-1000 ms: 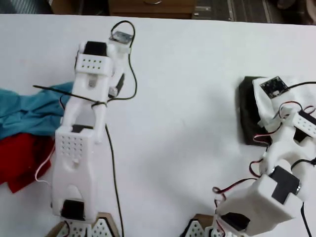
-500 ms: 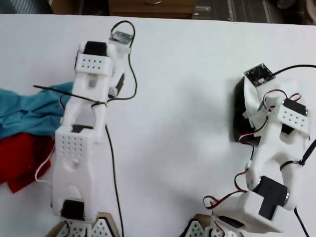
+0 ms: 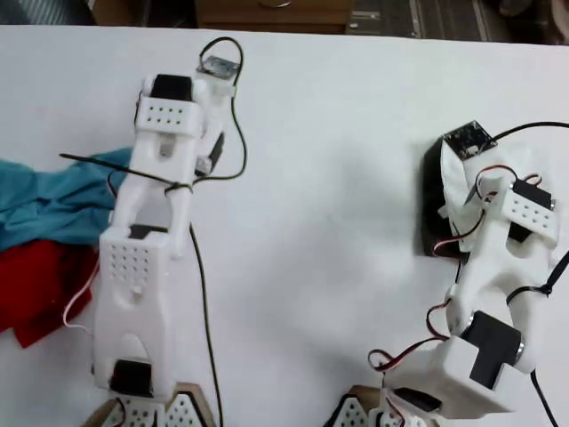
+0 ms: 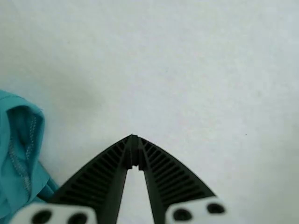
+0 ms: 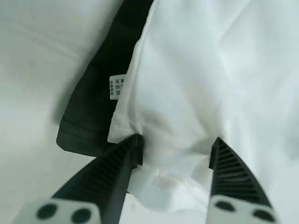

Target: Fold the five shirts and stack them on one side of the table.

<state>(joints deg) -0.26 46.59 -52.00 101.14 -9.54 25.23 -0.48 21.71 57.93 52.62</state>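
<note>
A teal shirt [image 3: 44,200] lies crumpled at the table's left edge, with a red shirt [image 3: 31,285] partly under it on the near side. A black shirt [image 3: 434,218] lies flat at the right, and a white shirt [image 5: 196,70] rests on top of it. My right gripper [image 5: 176,142] is open, its fingers straddling a bunched fold of the white shirt near the black shirt's [image 5: 100,98] edge. My left gripper [image 4: 134,140] is shut on nothing, over bare table with the teal shirt's [image 4: 18,149] hem beside it.
The white table [image 3: 338,133] stretches bare between the two arms and toward the far edge. Dark furniture stands beyond the far edge. The arm bases sit at the near edge, with cables trailing over the table.
The right arm swung inward and forward over the black and white shirts, mostly in the first half second. The black shirt's edge shifted slightly left. The left arm kept still.
</note>
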